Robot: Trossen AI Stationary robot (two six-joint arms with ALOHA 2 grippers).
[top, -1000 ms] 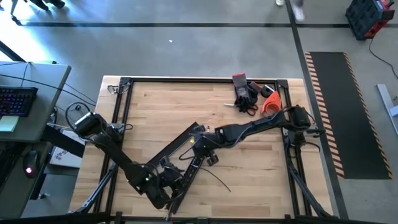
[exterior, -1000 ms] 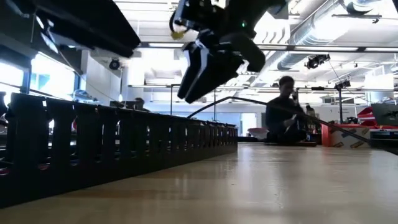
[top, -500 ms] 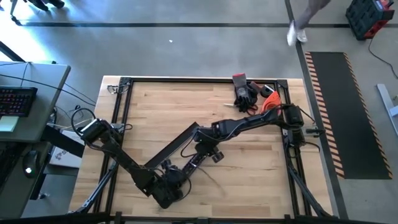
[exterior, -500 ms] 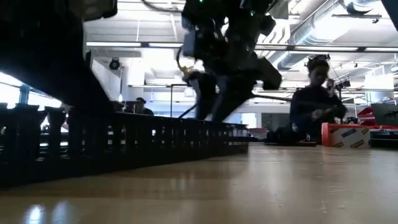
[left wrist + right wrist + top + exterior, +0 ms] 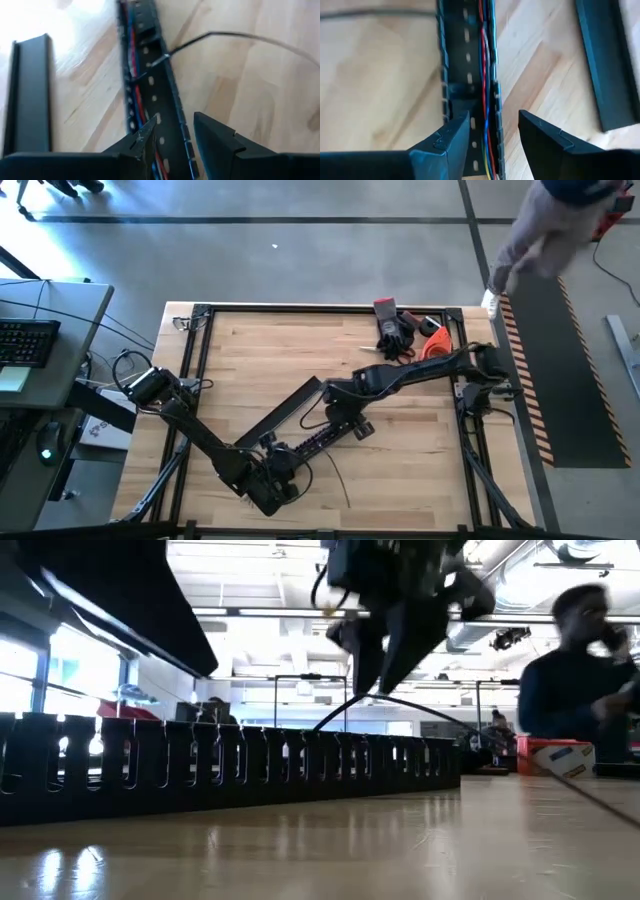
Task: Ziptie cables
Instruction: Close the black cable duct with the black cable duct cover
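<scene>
- Lying on the wooden worktop (image 5: 250, 360): a long black slotted duct (image 5: 320, 442), running diagonally from near-left toward the centre; a flat black cover strip (image 5: 285, 412) lies beside it on its far-left side, roughly parallel.
- Cables (image 5: 484, 75) (red, blue, yellow, dark) run lengthwise inside the duct's channel; one dark cable (image 5: 235, 37) leaves the duct and arcs out over the bare wood, also seen near the near edge in the high view.
- Left gripper (image 5: 283, 470) hangs over the near-left end of the duct; jaws parted w/ a clear gap, straddling the duct; no contact seen, nothing held.
- Right gripper (image 5: 345, 423) hangs over the duct's far-right end, near worktop centre; jaws also parted, spread abt the duct's width, above it; nothing gripped.
- Low view: right gripper sits above the duct's comb wall, a dark cable arching out beside it.
- Far-right corner of worktop: pile of tools (image 5: 400, 335) w/ an orange item (image 5: 435, 345), well apart from the duct.
- Person (image 5: 570, 680) blurred in the room beyond; desk w/ keyboard (image 5: 25, 340) to the left of the worktop.
</scene>
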